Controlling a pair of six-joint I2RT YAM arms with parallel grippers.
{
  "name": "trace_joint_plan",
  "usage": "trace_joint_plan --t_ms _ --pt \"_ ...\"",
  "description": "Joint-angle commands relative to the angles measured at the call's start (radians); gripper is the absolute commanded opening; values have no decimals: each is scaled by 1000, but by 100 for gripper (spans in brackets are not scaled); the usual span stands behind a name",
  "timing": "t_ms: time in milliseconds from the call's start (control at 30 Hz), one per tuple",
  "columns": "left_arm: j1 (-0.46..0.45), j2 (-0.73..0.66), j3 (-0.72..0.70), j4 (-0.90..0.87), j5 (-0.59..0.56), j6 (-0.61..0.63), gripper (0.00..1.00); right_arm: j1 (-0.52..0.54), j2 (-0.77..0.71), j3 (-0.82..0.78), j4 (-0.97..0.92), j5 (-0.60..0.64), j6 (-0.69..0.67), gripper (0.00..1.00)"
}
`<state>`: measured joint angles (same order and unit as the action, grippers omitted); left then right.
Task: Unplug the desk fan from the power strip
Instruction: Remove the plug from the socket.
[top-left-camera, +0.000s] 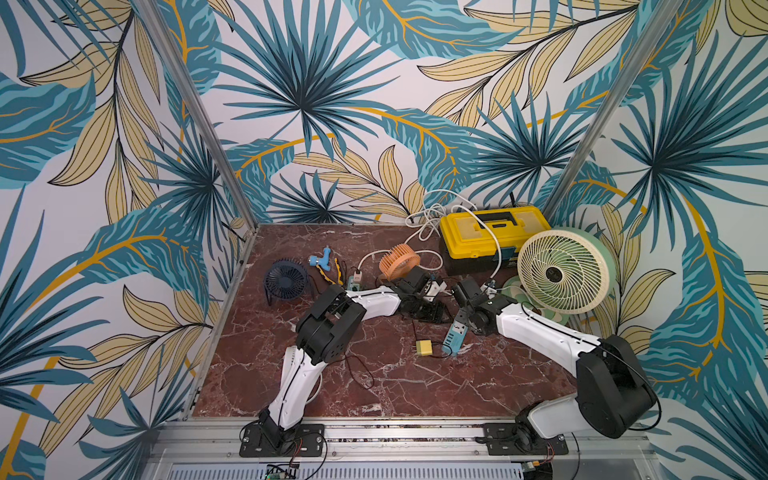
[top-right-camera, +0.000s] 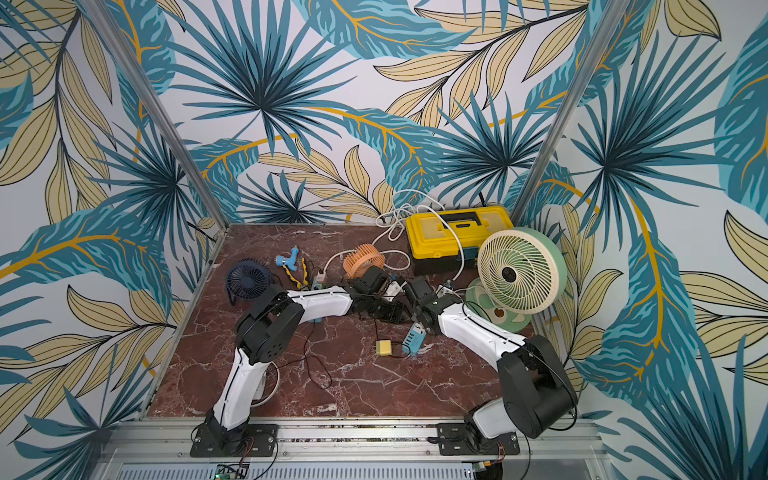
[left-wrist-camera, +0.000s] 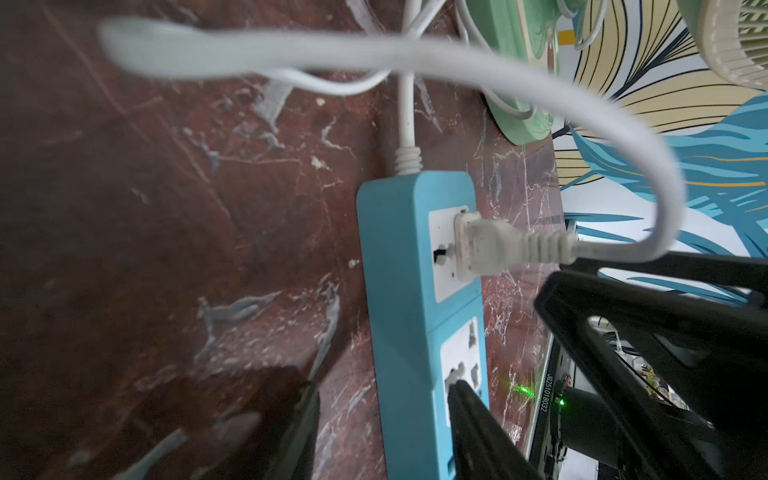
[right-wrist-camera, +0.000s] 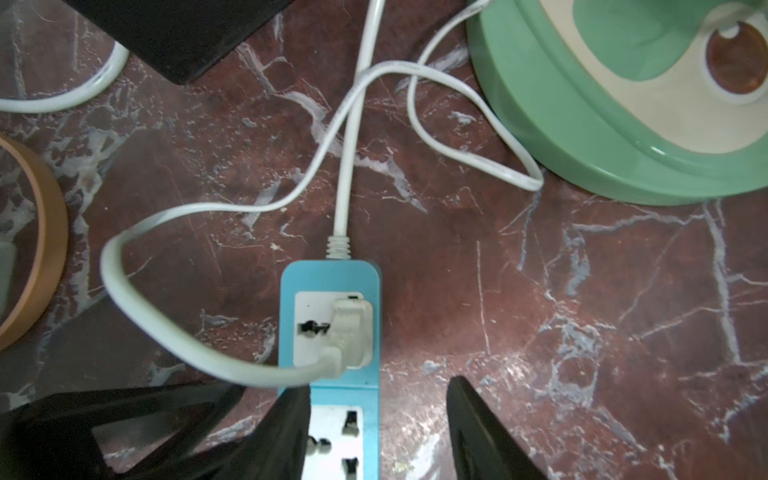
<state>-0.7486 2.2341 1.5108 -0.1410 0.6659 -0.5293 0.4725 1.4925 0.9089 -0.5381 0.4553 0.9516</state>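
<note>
In a top view you see the green desk fan (top-left-camera: 561, 270) at far right. The blue power strip (top-left-camera: 454, 340) lies near-left of it, its far end hidden under the arms. Your left wrist view shows the white plug (left-wrist-camera: 478, 245) side-on, seated in the end socket, with the left jaws apart, straddling the strip. In the right wrist view the right jaws are apart, straddling it too, with the plug just beyond.
</note>
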Motion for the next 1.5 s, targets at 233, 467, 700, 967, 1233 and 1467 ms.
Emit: trace_joint_plan --t_ms 233,467,700,967,1233,1467 --pt "-14 14 46 -33 -6 29 54 -14 114 36 64 9 -31 42" --pt "-18 29 59 -55 -7 34 54 -15 140 24 96 10 -34 31" --pt "-19 51 84 -80 -1 42 55 -15 133 4 118 14 -35 24" --pt "-38 84 147 -214 -49 103 55 -15 130 -9 133 3 -36 19" --pt "-41 139 188 -292 -99 145 49 -32 101 -66 219 -77 -53 19" --pt "-43 193 209 -316 -123 154 48 -26 126 -63 255 -133 -4 17"
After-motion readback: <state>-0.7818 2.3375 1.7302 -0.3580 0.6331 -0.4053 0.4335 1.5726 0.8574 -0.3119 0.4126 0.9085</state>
